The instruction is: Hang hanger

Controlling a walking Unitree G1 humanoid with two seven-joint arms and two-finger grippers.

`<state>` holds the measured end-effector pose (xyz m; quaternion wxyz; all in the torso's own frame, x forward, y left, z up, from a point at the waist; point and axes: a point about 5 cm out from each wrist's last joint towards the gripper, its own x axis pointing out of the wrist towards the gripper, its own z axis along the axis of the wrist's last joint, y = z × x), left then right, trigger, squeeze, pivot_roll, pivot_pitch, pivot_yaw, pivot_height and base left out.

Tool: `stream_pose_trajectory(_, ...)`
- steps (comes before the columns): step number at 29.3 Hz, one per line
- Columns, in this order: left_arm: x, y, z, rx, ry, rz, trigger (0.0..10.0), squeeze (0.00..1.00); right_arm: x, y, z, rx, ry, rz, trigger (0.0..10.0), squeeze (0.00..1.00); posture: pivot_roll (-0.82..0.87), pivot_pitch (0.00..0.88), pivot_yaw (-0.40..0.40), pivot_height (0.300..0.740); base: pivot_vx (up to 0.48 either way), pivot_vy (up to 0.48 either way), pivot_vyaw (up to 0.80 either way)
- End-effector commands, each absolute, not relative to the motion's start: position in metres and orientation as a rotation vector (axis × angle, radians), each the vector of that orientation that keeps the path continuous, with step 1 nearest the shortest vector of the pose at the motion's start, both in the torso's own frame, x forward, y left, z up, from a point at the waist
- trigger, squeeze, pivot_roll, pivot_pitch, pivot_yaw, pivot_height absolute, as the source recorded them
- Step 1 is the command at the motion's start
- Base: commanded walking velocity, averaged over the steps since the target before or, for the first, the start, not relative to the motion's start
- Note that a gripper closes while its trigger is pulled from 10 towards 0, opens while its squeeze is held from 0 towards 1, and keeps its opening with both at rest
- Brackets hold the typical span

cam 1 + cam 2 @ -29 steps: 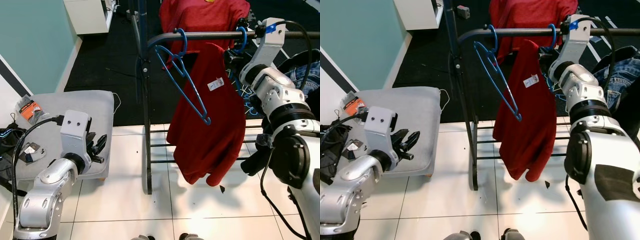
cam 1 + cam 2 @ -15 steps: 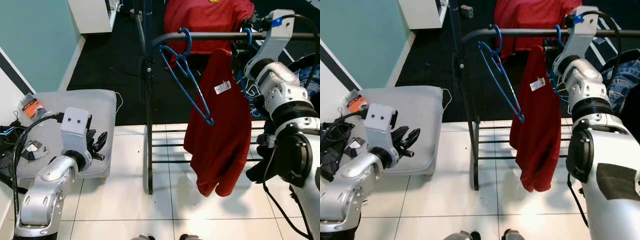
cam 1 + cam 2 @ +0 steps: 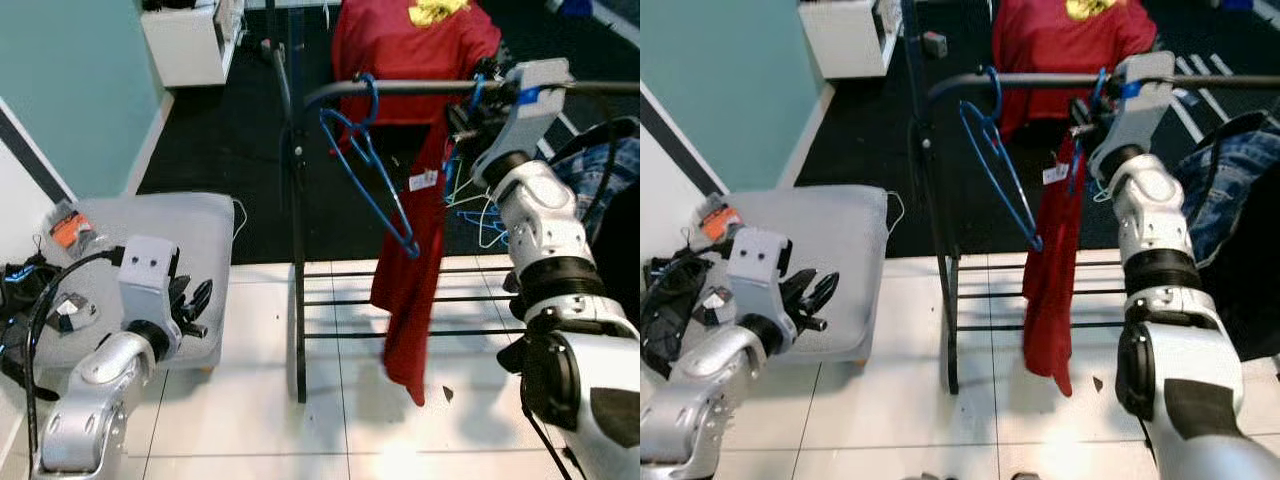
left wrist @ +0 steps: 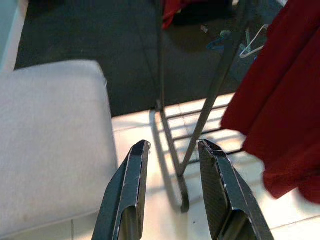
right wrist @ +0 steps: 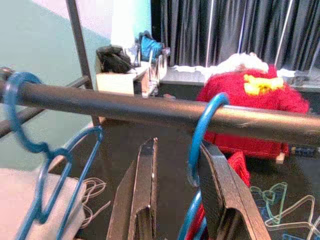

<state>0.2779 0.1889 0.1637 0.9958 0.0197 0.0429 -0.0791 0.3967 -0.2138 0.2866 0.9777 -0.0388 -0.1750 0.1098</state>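
Observation:
A dark rail (image 3: 400,88) of a clothes rack crosses the top of the scene. An empty blue hanger (image 3: 372,170) hangs tilted from its left end. Further right, a red garment (image 3: 408,270) hangs edge-on from a second blue hanger whose hook (image 5: 200,132) lies over the rail. My right gripper (image 3: 470,100) is up at the rail, open, with that hook between its fingers (image 5: 220,200) and close against one. My left gripper (image 3: 195,300) is held low and open beside the grey stool (image 3: 150,225), with nothing in it.
The rack's upright post (image 3: 297,250) and low cross bars (image 3: 440,300) stand on the white tiles. Red cloth lies draped over furniture behind. Denim clothes (image 3: 1225,170) are at the right, bags and small items (image 3: 25,290) at the left, loose hangers (image 3: 485,215) on the dark floor.
The view has shifted. The red garment has swung from broadside to edge-on under the rail. My right gripper has stayed at the hook; the left arm has hardly moved.

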Motion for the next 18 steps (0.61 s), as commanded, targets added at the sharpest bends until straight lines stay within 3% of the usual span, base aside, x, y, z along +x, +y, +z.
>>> stream_pose_trajectory(1, 0.280, 0.186, 0.161, 0.039, 0.087, -0.165, 10.0, 0.00, 0.394, -0.211, 0.286, -0.069, -0.359, 0.230, 10.0, 0.00, 0.02, 0.075, 0.049, 0.740, 0.000, 0.000, 0.00)
stream_pose_trajectory(9, 0.285, 0.180, 0.163, 0.020, 0.054, -0.179, 10.0, 0.00, 0.382, -0.214, 0.275, -0.078, -0.399, 0.155, 10.0, 0.00, 0.01, 0.042, 0.034, 0.740, 0.000, 0.000, 0.00)
stream_pose_trajectory(11, 0.285, 0.181, 0.159, -0.026, 0.055, -0.143, 10.0, 0.00, 0.368, -0.210, 0.266, -0.085, -0.450, 0.120, 10.0, 0.00, 0.01, 0.032, 0.026, 0.740, 0.000, 0.000, 0.00)
stream_pose_trajectory(18, 0.288, 0.179, 0.156, -0.079, 0.042, -0.087, 10.0, 0.00, 0.351, -0.190, 0.244, 0.070, -0.455, 0.151, 10.0, 0.00, 0.01, 0.000, 0.007, 0.740, 0.000, 0.000, 0.00)
